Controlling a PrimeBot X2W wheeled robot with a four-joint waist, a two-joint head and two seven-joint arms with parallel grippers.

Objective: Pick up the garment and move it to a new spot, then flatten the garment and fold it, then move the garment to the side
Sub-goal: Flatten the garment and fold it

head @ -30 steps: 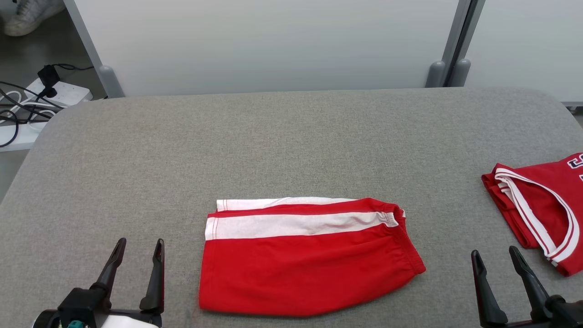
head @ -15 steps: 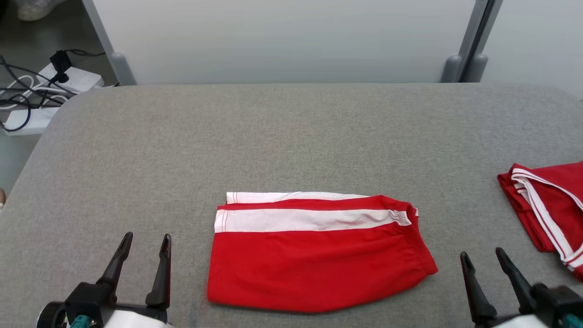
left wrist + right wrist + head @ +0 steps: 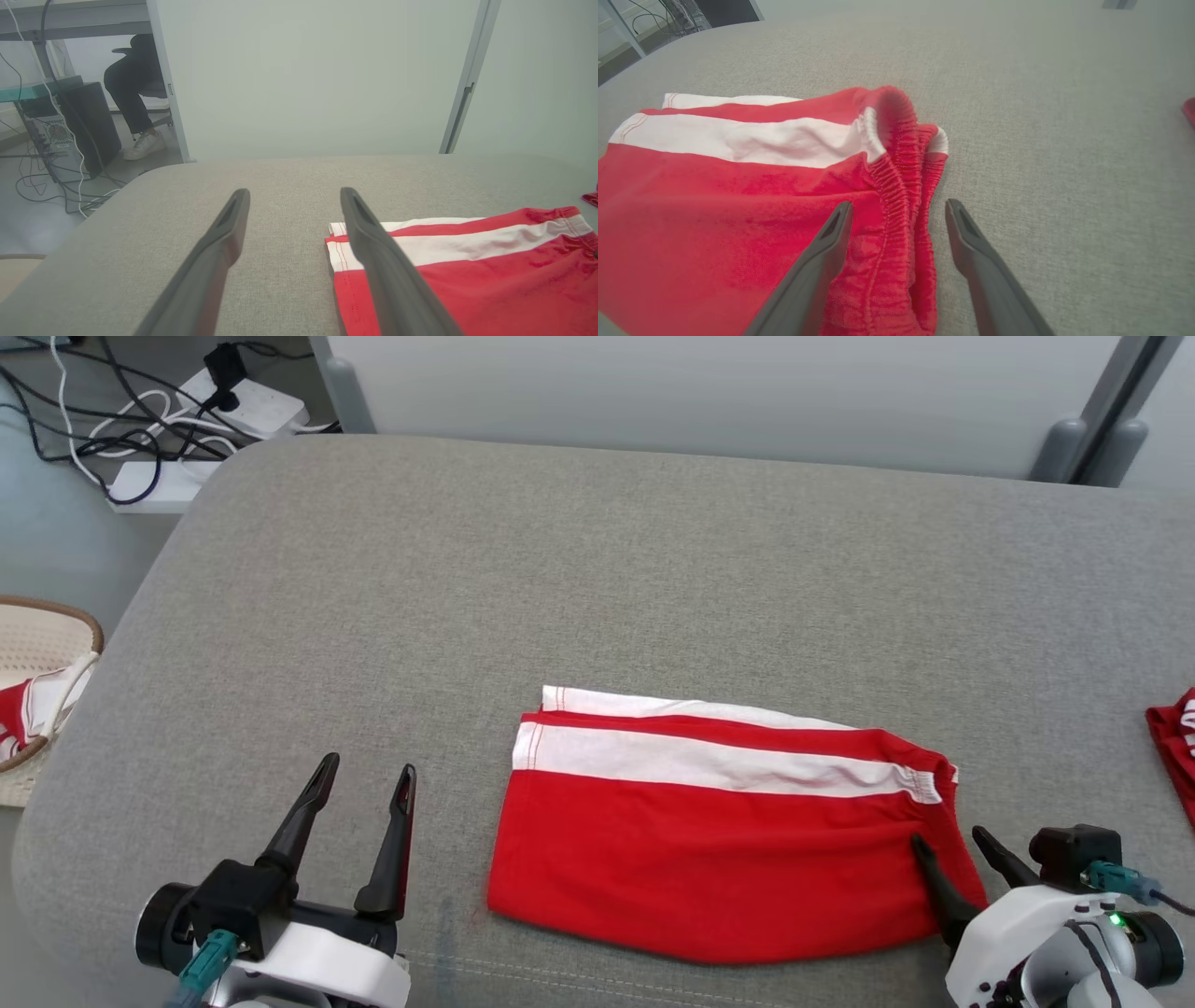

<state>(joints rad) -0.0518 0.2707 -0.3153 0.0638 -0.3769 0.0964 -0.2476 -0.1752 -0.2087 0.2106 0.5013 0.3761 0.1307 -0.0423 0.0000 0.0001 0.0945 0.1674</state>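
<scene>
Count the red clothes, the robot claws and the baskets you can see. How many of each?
Baskets: 1, the basket
Red clothes: 3, the shorts, one cloth inside the basket, one piece at the right edge
Claws: 2, left claw and right claw, both open
Total: 6

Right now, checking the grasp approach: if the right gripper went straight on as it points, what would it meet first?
Probably the gathered waistband of the red shorts, lying between the open fingers of the right gripper and running ahead; height over the cloth is unclear.
</scene>
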